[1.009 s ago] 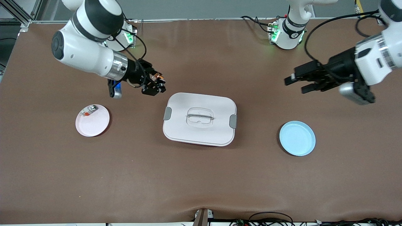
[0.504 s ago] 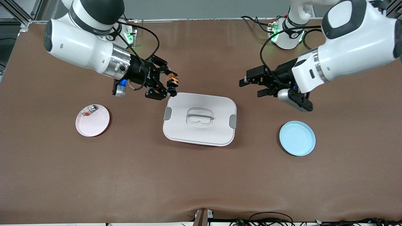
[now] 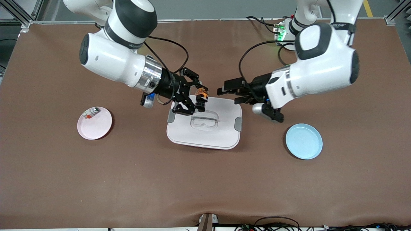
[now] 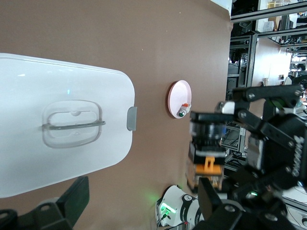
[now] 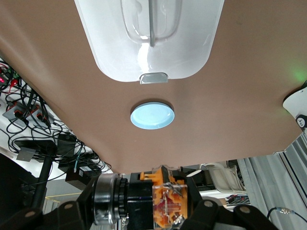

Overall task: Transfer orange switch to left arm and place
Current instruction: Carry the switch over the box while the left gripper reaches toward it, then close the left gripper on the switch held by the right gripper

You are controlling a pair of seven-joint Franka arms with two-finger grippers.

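The right gripper (image 3: 201, 100) grips the orange switch (image 3: 201, 94) above the box (image 3: 205, 134), over the lid's edge farther from the front camera. The left gripper (image 3: 228, 95) hangs just beside it with its fingers spread wide. This looks like the handover step (mid-air, clear of the lid). Next, the left gripper should close on the switch before the right gripper lets go.

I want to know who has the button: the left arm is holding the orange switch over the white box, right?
Not quite. The right gripper holds the orange switch over the white box, as the front view shows. The left gripper, jaws open, is over the box's edge facing it.
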